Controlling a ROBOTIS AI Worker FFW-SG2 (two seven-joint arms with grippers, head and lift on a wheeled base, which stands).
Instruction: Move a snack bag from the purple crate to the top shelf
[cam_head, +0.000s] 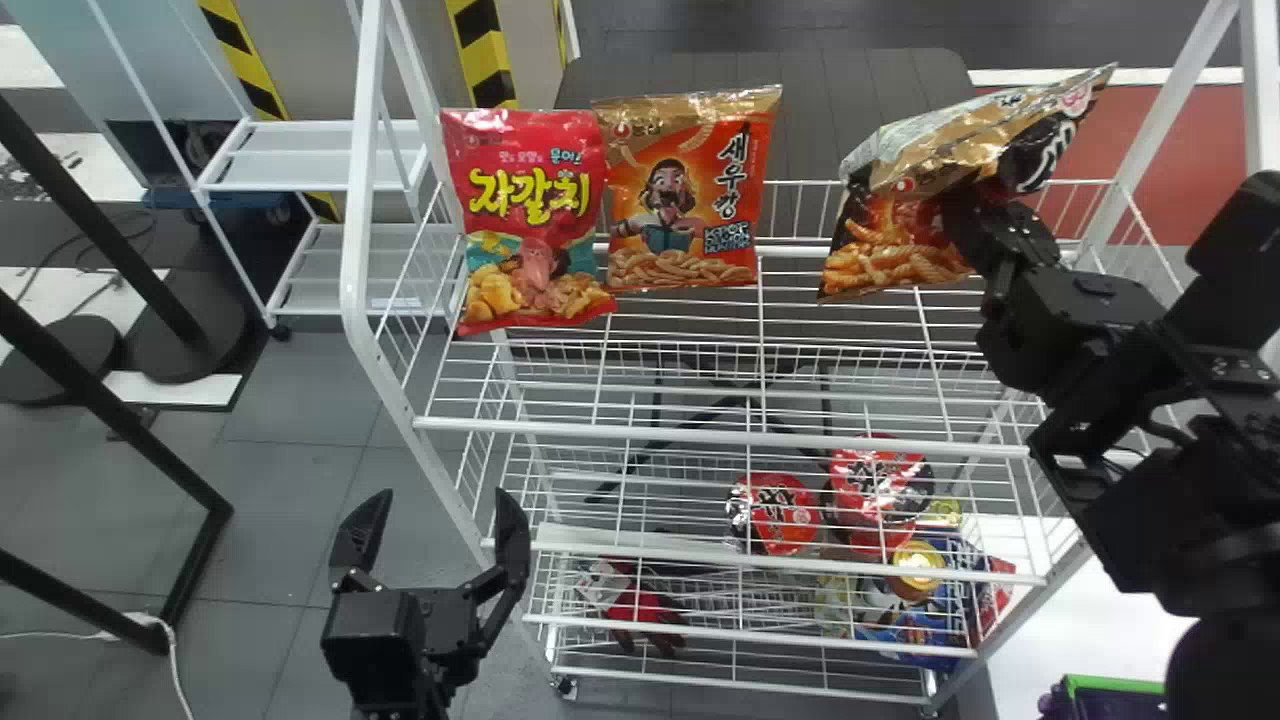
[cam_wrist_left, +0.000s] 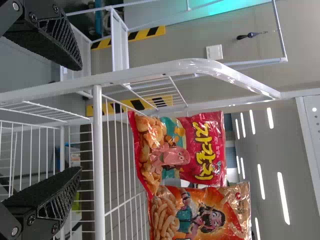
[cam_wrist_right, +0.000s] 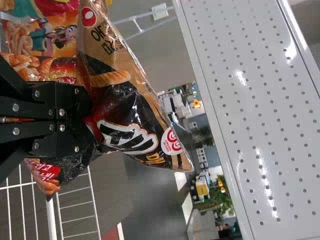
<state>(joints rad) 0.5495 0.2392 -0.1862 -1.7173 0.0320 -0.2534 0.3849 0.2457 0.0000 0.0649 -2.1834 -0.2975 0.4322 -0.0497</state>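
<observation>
Uncrated, the snack bag (cam_head: 900, 235) is pinched by the right gripper (cam_wrist_right: 90, 118) over the top shelf (cam_head: 720, 436), release awaited; left gripper (cam_head: 442, 500) spread.

By the left gripper (cam_head: 444, 495), its two black fingers (cam_wrist_left: 59, 45) are held wide apart, with a ribbed face seen on each of them. Beyond them, the white rack (cam_wrist_left: 205, 65) is seen, and by its top shelf (cam_wrist_left: 99, 165) of wire two snack bags are carried. The red bag (cam_wrist_left: 202, 167) is stood upright and is printed with yellow letters and a pink cartoon figure. Just beside it, touching at the edge, the orange bag (cam_wrist_left: 217, 200) is placed, also upright. Behind the rack, yellow-and-black stripes (cam_wrist_left: 150, 33), a wall (cam_wrist_left: 185, 40) and bright ceiling lights (cam_wrist_left: 283, 197) can be noticed.
</observation>
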